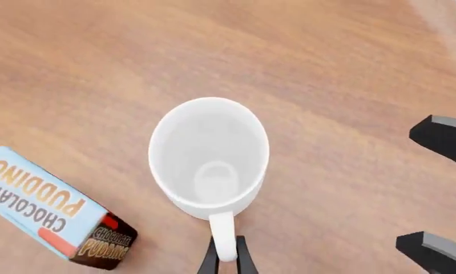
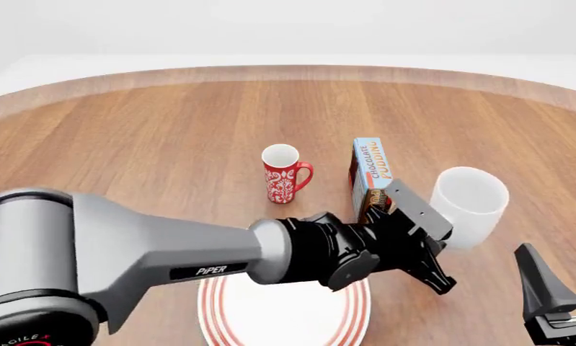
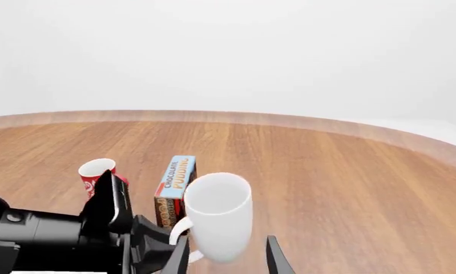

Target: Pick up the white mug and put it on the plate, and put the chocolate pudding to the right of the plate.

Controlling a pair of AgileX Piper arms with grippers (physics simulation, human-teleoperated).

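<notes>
The white mug stands upright at the right, and my left gripper reaches across to it from the left. In the left wrist view the left gripper is shut on the handle of the white mug. Whether the mug's base touches the wood I cannot tell. The chocolate pudding lies just left of the mug. The plate sits near the front, partly hidden under my left arm. My right gripper hangs open at the front right, close to the mug.
A slim red patterned mug stands left of the pudding carton, behind the plate. The wooden table ends in a curved far edge. My left arm lies across the front of the table, over the plate.
</notes>
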